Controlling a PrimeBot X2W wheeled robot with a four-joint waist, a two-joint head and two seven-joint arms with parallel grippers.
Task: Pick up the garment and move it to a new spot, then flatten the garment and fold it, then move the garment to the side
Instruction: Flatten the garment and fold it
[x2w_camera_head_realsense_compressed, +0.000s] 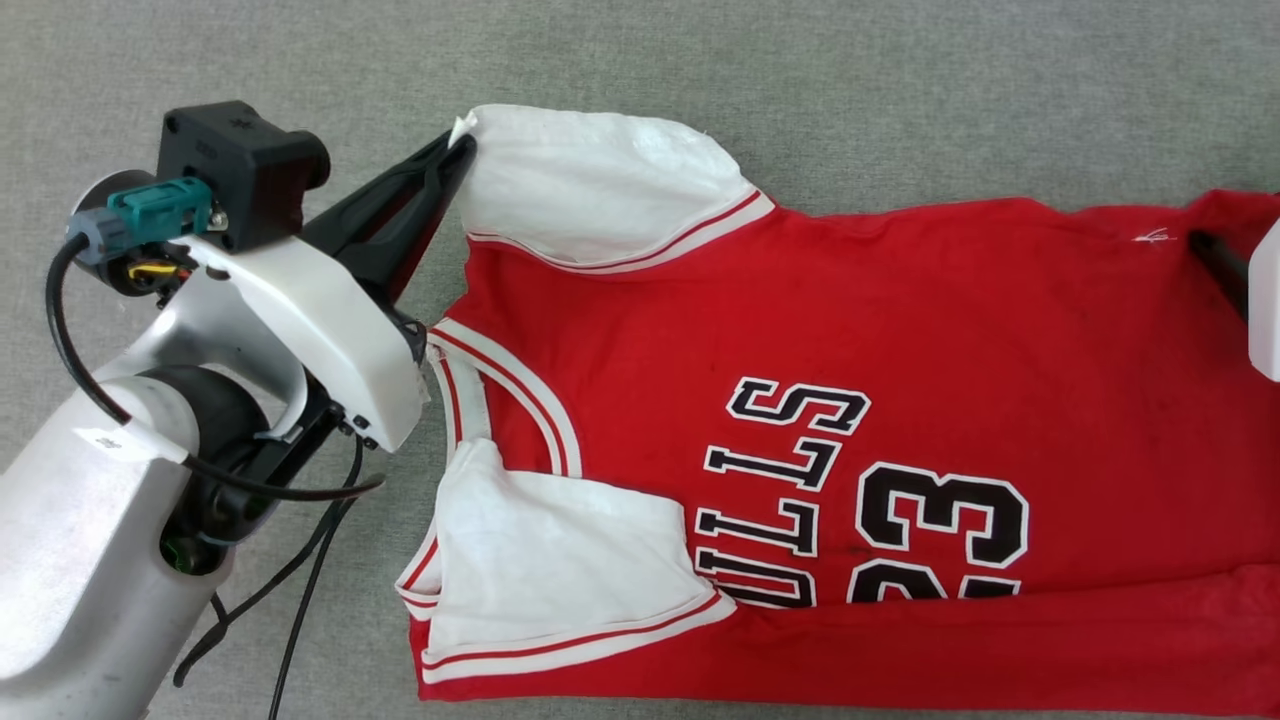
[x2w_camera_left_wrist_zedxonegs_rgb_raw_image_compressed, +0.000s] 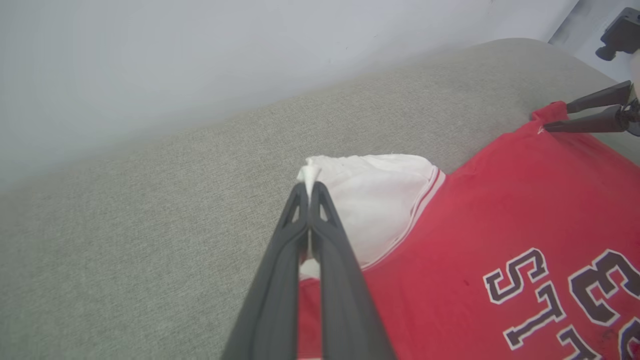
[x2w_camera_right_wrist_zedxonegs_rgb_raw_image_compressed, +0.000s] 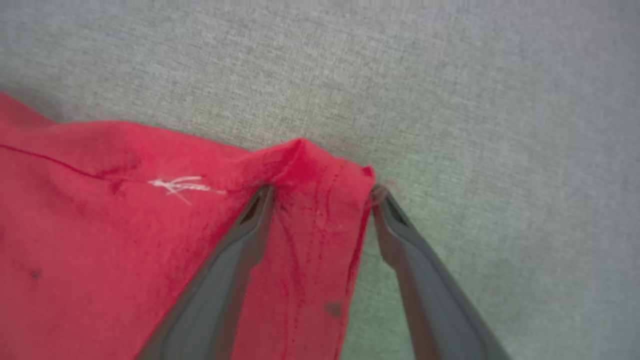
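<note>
- Garment (x2w_camera_head_realsense_compressed: 900, 330) lies spread print side up on the grey cloth surface (x2w_camera_head_realsense_compressed: 900, 90), with its collar (x2w_camera_head_realsense_compressed: 500, 390) toward our left and its hem toward our right.
- Its black, white-edged lettering (x2w_camera_head_realsense_compressed: 870, 490) runs sideways in the head view. The near part of it is covered by the near white sleeve (x2w_camera_head_realsense_compressed: 560, 560) and by a red fold along the near edge.
- Our left gripper (x2w_camera_head_realsense_compressed: 455, 150) is pinched tight on the tip of the far white sleeve (x2w_camera_head_realsense_compressed: 600, 185). In the left wrist view a small white peak of cloth pokes out past the closed fingertips of this gripper (x2w_camera_left_wrist_zedxonegs_rgb_raw_image_compressed: 310, 187).
- Our right gripper (x2w_camera_right_wrist_zedxonegs_rgb_raw_image_compressed: 325, 191) stands wide at the far hem corner, clasping nothing.
- In the right wrist view one finger (x2w_camera_right_wrist_zedxonegs_rgb_raw_image_compressed: 235, 250) rests on the red cloth, and the other (x2w_camera_right_wrist_zedxonegs_rgb_raw_image_compressed: 415, 260) is just off the corner, over the grey surface.
- Between the tips, the hem corner bunches into a small ridge.
- Whether the outer finger touches the frayed edge we cannot quite tell — the view is soft there.
- A small white stitch mark (x2w_camera_right_wrist_zedxonegs_rgb_raw_image_compressed: 182, 185) sits near that corner.
</note>
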